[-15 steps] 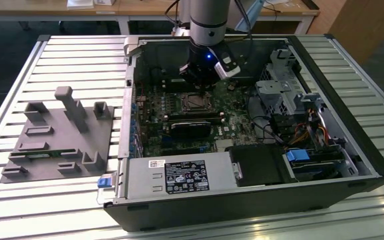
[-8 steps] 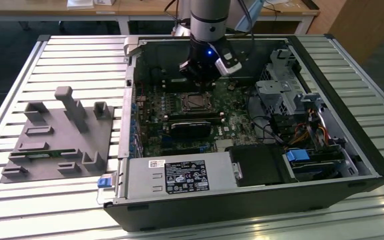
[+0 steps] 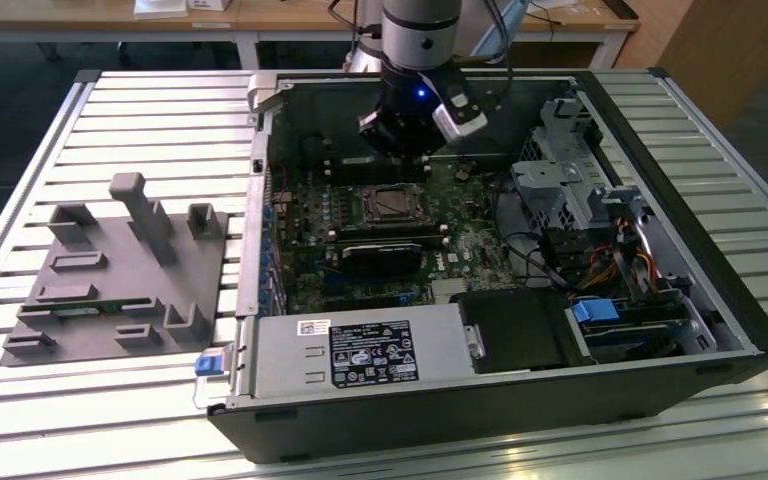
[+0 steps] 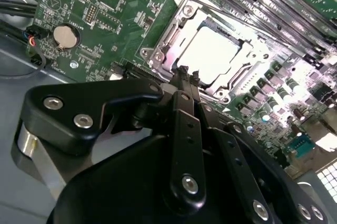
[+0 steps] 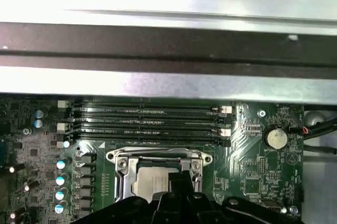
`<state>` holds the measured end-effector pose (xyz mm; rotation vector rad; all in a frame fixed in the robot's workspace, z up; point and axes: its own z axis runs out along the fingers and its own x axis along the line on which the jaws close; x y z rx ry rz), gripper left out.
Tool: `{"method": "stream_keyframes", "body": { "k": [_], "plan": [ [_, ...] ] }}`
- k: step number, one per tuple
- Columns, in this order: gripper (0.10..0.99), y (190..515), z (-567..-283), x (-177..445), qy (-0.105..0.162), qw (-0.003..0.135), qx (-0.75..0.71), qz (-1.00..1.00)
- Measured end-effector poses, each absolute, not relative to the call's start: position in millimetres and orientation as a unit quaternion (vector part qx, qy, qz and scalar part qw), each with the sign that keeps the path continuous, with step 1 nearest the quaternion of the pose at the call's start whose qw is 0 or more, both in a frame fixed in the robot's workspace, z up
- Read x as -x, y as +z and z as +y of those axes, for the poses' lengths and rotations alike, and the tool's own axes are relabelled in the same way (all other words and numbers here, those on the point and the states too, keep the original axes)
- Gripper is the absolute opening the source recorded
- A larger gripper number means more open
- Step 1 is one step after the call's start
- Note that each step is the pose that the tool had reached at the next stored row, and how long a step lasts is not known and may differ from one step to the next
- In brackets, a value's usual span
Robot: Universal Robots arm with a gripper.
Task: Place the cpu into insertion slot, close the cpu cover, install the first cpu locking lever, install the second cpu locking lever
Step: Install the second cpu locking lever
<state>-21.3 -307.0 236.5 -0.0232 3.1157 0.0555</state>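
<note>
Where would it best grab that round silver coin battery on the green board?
Probably by its thin rim, coming straight down: the round silver coin battery lies flat on the green circuit board, so only its edges offer opposing faces.

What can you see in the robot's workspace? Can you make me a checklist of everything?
Surface: slatted metal table carrying an open computer case lying on its side.
Job's things: cpu sits in its socket on the green motherboard; cpu cover lies down around it, framing the chip.
Clutter: grey plastic fixture with upright posts, on the exterior view's left of the case.
Gripper: gripper hangs just above the socket's edge, fingers together, holding nothing.
Cables: coloured wire bundle inside the case, on the exterior view's right.
Surroundings: wooden desks behind the table.
</note>
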Motion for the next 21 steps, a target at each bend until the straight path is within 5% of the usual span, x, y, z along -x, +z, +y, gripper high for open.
{"method": "stream_keyframes", "body": {
  "k": [21],
  "plan": [
    [0.114,236.3,-340.8,21.3,0.018,0.011,0.007,1.000]
  ]
}}
